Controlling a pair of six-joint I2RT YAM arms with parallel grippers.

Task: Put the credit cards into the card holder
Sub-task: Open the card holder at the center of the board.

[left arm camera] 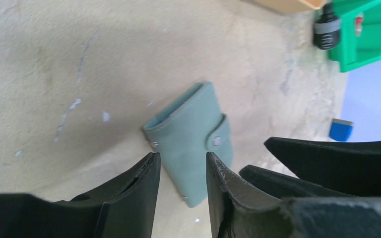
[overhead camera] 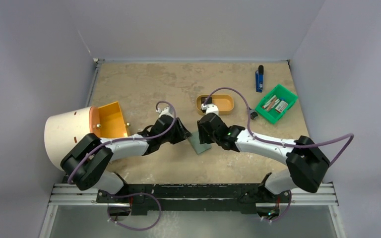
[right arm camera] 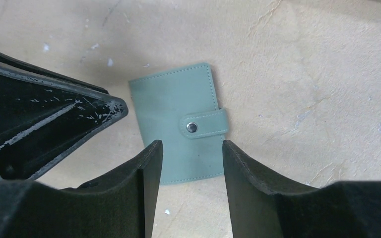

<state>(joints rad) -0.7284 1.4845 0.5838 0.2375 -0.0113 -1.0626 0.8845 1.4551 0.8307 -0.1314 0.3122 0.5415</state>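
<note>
The left arm's fingers stand a narrow way apart and hold nothing. Through the gap between them shows the sage-green soft fold-over card holder, lying flat on the bench below. The right arm's fingers stand somewhat wider and are also empty, with the same card holder beneath them. It is folded shut, its tab fastened over one edge by a metal snap.

From above, the two arms meet nose to nose near the middle of the mottled beige stone-look bench, with the card holder between and partly under their tips.

Behind the right arm sits a tan oval tray, and well to its right a bright green plastic bin holding small flat pieces too small to make out. A small black cylindrical item lies just beside the bin, and a blue-and-black stick-shaped object behind it. At the left edge a white round tub lies on its side against an open orange box.
</note>
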